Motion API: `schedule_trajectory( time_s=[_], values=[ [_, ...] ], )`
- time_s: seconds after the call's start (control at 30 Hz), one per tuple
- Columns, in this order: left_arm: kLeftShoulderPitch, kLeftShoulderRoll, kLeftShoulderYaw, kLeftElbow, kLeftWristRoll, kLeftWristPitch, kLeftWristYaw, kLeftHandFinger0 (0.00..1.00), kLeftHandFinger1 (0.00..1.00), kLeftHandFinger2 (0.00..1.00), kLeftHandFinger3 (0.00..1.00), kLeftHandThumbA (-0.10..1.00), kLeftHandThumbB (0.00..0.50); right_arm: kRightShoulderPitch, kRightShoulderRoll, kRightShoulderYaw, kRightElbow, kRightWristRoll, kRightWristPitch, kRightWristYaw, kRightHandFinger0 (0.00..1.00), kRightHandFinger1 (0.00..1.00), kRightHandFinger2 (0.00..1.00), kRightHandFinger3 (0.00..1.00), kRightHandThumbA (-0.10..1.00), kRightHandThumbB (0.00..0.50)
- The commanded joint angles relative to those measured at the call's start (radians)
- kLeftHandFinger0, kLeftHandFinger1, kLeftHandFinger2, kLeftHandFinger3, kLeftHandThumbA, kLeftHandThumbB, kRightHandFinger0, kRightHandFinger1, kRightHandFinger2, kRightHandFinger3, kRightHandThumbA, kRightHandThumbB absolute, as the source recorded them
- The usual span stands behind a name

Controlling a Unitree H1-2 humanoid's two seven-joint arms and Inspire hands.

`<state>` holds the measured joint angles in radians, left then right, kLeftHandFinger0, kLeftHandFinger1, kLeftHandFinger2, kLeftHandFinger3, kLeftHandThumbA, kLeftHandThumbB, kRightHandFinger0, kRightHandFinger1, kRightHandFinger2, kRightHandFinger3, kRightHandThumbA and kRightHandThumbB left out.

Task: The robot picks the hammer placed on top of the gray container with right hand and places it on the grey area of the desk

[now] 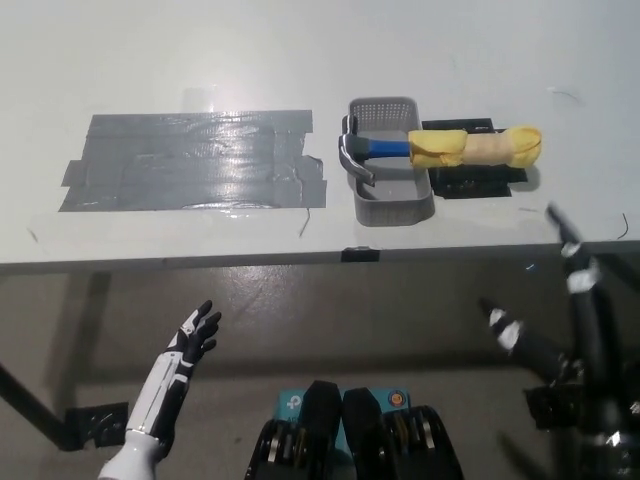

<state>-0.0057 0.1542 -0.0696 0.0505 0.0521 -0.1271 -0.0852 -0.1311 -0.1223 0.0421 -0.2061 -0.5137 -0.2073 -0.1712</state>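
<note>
A hammer (440, 148) lies across the top of a gray basket-like container (390, 205) at the desk's right middle. Its metal head is at the left over the container, with a blue neck and a handle wrapped in yellow and beige padding that sticks out to the right. A gray taped area (190, 160) covers the desk's left middle. My black right hand (560, 320) is raised above desk height at the right, a fingertip reaching past the desk's front edge, open, fingers spread, well short of the hammer. My white left hand (190, 345) rests at the lower left below the desk, open.
A black mat (480, 183) lies under and to the right of the container. The desk's front edge (300, 258) runs across the middle, with a small black marker (360, 254) on it. Floor and a desk leg (40, 410) show below.
</note>
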Motion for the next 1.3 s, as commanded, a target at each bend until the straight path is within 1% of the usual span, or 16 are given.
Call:
schedule_trajectory(
  time_s=[0.0,0.03,0.07,0.1,0.17,0.2,0.37,0.4,0.43,0.53,0.63,0.8,0.93,1.07,1.17,1.27],
  values=[
    [0.023,-0.009,-0.013,-0.046,-0.01,-0.061,-0.017,1.0,1.0,1.0,1.0,1.0,0.106,-0.152,-0.075,-0.018,-0.121,-0.218,0.191,0.125,1.0,1.0,1.0,1.0,0.86,0.296],
    [0.032,-0.012,-0.015,-0.056,-0.016,-0.064,-0.019,1.0,1.0,1.0,1.0,1.0,0.118,-0.187,-0.093,-0.01,-0.111,-0.236,0.217,0.154,1.0,1.0,1.0,1.0,0.86,0.297],
    [0.036,-0.013,-0.017,-0.059,-0.018,-0.066,-0.02,1.0,1.0,1.0,1.0,1.0,0.147,-0.204,-0.102,-0.005,-0.105,-0.245,0.228,0.163,1.0,1.0,1.0,1.0,0.83,0.264],
    [0.042,-0.019,-0.021,-0.074,-0.02,-0.061,-0.02,1.0,1.0,1.0,1.0,1.0,0.128,-0.237,-0.112,0.001,-0.087,-0.262,0.248,0.175,1.0,1.0,1.0,1.0,0.85,0.307],
    [0.048,-0.03,-0.028,-0.109,-0.016,-0.046,-0.016,1.0,1.0,1.0,1.0,1.0,0.135,-0.302,-0.13,0.014,-0.057,-0.282,0.3,0.217,1.0,1.0,1.0,1.0,0.88,0.315],
    [0.048,-0.031,-0.03,-0.112,-0.014,-0.047,-0.015,1.0,1.0,1.0,1.0,1.0,0.135,-0.32,-0.132,0.019,-0.05,-0.288,0.315,0.23,1.0,1.0,1.0,1.0,0.87,0.311],
    [0.055,-0.036,-0.035,-0.124,-0.009,-0.041,-0.014,1.0,1.0,1.0,1.0,1.0,0.132,-0.446,-0.16,0.066,0.02,-0.297,0.42,0.342,1.0,1.0,1.0,1.0,0.86,0.343],
    [0.056,-0.036,-0.035,-0.122,-0.012,-0.043,-0.016,1.0,1.0,1.0,1.0,1.0,0.135,-0.47,-0.166,0.082,0.034,-0.318,0.447,0.373,1.0,1.0,1.0,1.0,0.91,0.352],
    [0.057,-0.038,-0.035,-0.119,-0.014,-0.045,-0.016,1.0,1.0,1.0,1.0,1.0,0.132,-0.501,-0.17,0.098,0.062,-0.334,0.461,0.389,1.0,1.0,1.0,1.0,0.91,0.36],
    [0.056,-0.037,-0.033,-0.109,-0.015,-0.046,-0.016,1.0,1.0,1.0,1.0,1.0,0.137,-0.563,-0.172,0.133,0.141,-0.356,0.476,0.391,1.0,1.0,1.0,1.0,0.9,0.383],
    [0.056,-0.031,-0.033,-0.097,-0.009,-0.055,-0.016,1.0,1.0,1.0,1.0,1.0,0.131,-0.62,-0.171,0.171,0.232,-0.37,0.493,0.4,1.0,1.0,1.0,1.0,0.94,0.416],
    [0.05,-0.026,-0.027,-0.08,-0.018,-0.063,-0.019,1.0,1.0,1.0,1.0,1.0,0.122,-0.671,-0.166,0.215,0.316,-0.369,0.527,0.432,1.0,1.0,1.0,1.0,0.98,0.438],
    [0.048,-0.023,-0.028,-0.07,-0.014,-0.068,-0.018,1.0,1.0,1.0,1.0,1.0,0.124,-0.697,-0.161,0.241,0.367,-0.354,0.56,0.469,1.0,1.0,1.0,1.0,0.97,0.457],
    [0.044,-0.026,-0.033,-0.06,-0.015,-0.078,-0.02,1.0,1.0,1.0,1.0,1.0,0.117,-0.704,-0.172,0.267,0.41,-0.36,0.567,0.475,1.0,1.0,1.0,1.0,0.99,0.465],
    [0.04,-0.022,-0.03,-0.063,-0.017,-0.069,-0.023,1.0,1.0,1.0,1.0,1.0,0.123,-0.72,-0.179,0.284,0.447,-0.36,0.568,0.486,1.0,1.0,1.0,1.0,1.0,0.484],
    [0.041,-0.018,-0.029,-0.063,-0.013,-0.072,-0.022,1.0,1.0,1.0,1.0,1.0,0.12,-0.731,-0.177,0.289,0.492,-0.351,0.555,0.465,1.0,1.0,1.0,1.0,1.0,0.483]
  ],
)
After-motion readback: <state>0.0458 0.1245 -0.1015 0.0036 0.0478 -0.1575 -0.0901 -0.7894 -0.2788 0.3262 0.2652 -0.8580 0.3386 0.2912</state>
